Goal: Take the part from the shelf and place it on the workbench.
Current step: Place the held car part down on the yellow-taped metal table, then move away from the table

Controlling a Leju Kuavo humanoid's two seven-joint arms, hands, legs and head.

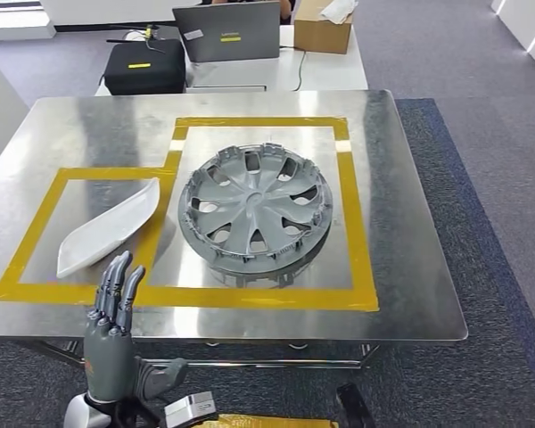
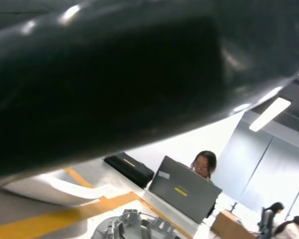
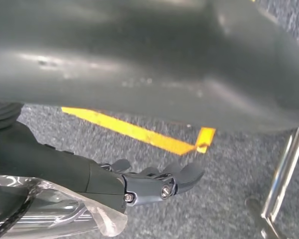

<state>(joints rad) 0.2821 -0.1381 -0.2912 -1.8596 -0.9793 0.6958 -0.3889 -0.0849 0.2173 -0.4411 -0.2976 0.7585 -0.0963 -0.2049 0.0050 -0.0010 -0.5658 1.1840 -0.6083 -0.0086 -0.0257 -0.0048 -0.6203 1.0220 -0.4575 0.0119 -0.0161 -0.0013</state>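
Observation:
A white, curved part (image 1: 107,227) lies on the steel workbench (image 1: 413,250) inside the left yellow-taped rectangle. In the right taped square rests a grey wheel cover (image 1: 255,207). My left hand (image 1: 113,334) is raised in front of the bench's near edge, just below the white part, with fingers straight, thumb out and nothing in it. The left wrist view looks low across the bench at the white part (image 2: 54,191) and the wheel cover (image 2: 133,226). My right hand (image 3: 140,184) hangs over the carpet with its fingers stretched out and empty.
Behind the bench a white desk carries a laptop (image 1: 227,34), a black case (image 1: 145,65) and a cardboard box (image 1: 322,27); a person (image 2: 204,164) sits behind the laptop. By my right hand are a bench leg (image 3: 283,174) and a yellow floor tape (image 3: 140,132).

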